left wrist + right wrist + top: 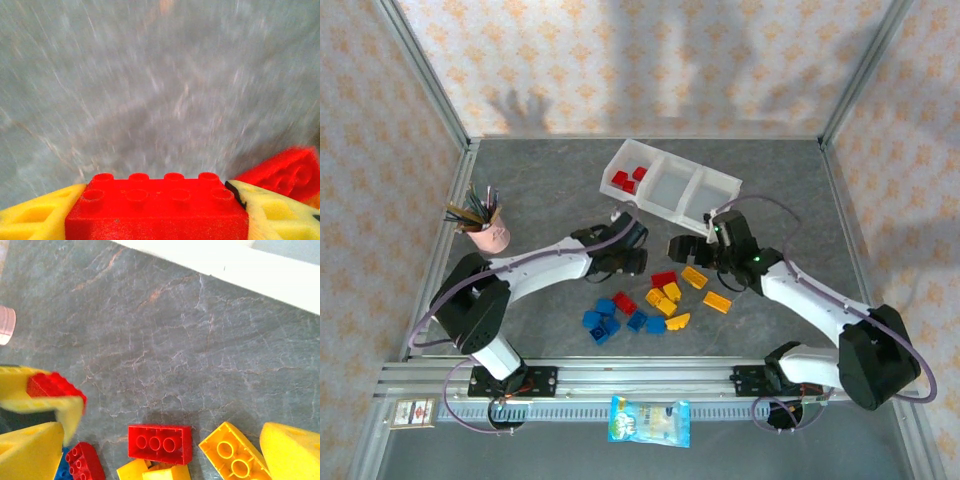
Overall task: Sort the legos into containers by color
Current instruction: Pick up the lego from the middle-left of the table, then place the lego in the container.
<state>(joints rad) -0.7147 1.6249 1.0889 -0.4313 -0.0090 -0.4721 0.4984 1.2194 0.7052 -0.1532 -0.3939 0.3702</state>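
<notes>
Clamping a red brick between its fingers beside the pile, the left gripper needed a level carry to the tray's red compartment; the right gripper's fingers gaped wide

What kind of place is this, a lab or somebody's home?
Probably a robot test cell in a lab: two arms bolted to a rail at a grey table's edge, patterned panels walling it in, and toy bricks with a sorting tray set out as an exercise.
</notes>
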